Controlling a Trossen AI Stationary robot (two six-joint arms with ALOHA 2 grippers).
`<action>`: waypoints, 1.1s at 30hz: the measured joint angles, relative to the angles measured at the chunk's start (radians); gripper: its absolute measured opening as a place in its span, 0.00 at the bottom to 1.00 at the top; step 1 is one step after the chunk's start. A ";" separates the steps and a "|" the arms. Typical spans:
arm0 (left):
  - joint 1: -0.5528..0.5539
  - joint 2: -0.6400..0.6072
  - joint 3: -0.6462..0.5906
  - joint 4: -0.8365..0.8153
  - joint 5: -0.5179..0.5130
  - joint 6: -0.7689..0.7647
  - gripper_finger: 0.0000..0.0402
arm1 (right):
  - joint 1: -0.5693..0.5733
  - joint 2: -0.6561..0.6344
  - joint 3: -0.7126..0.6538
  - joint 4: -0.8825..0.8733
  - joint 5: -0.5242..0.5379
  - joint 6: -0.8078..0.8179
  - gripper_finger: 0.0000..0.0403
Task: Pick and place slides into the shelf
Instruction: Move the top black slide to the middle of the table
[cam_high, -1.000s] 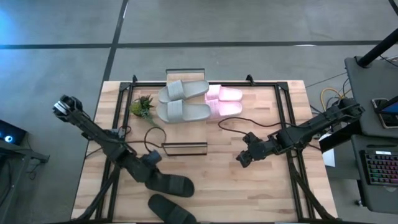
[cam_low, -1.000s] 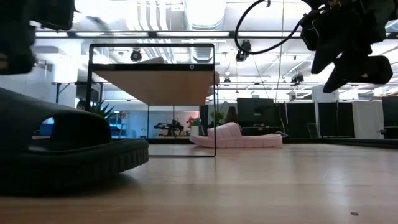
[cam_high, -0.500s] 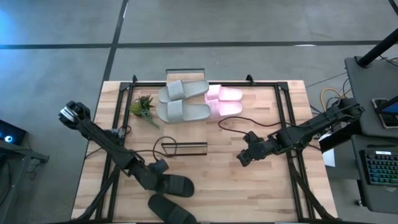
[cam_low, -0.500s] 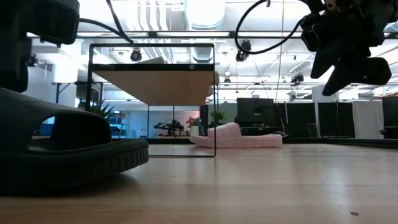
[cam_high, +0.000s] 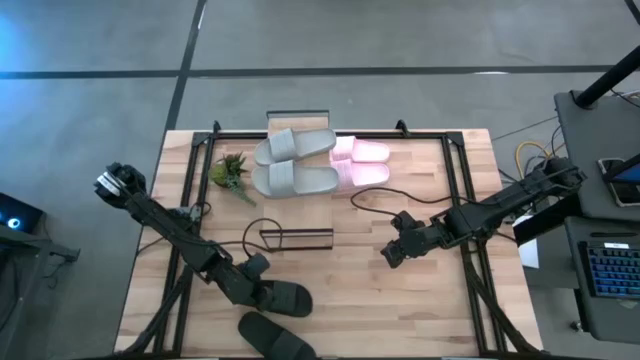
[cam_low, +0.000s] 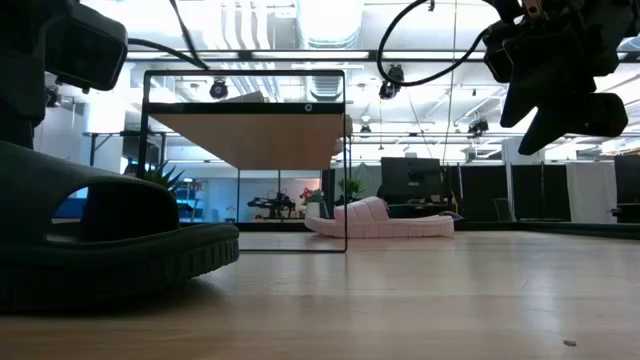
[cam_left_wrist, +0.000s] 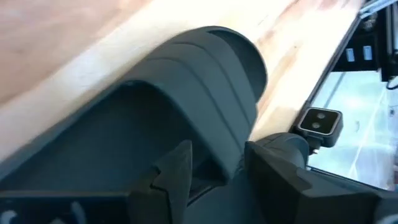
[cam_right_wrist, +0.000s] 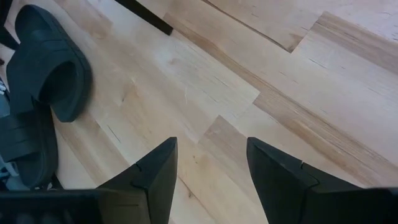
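Now lower and nearer the bench's front edge than a second ago: left end effector (cam_high: 262, 291), down onto the upper black slide (cam_high: 285, 297), fingers (cam_left_wrist: 180, 171) parted astride its strap rather than closed above it.

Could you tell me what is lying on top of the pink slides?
Nothing; the grey slides lie on the shelf's top board, above the pink slides' left ends. Only the pink right ends show; how far they reach underneath is covered.
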 joint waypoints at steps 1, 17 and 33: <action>0.001 0.010 0.000 0.019 0.000 0.000 0.35 | 0.000 0.000 0.000 0.000 0.000 -0.001 0.46; 0.068 0.248 0.011 0.486 -0.076 0.238 0.13 | 0.000 0.000 0.000 -0.004 0.000 0.003 0.46; 0.244 0.471 0.096 0.875 -0.018 0.547 0.03 | 0.000 -0.018 0.007 -0.047 -0.027 0.039 0.46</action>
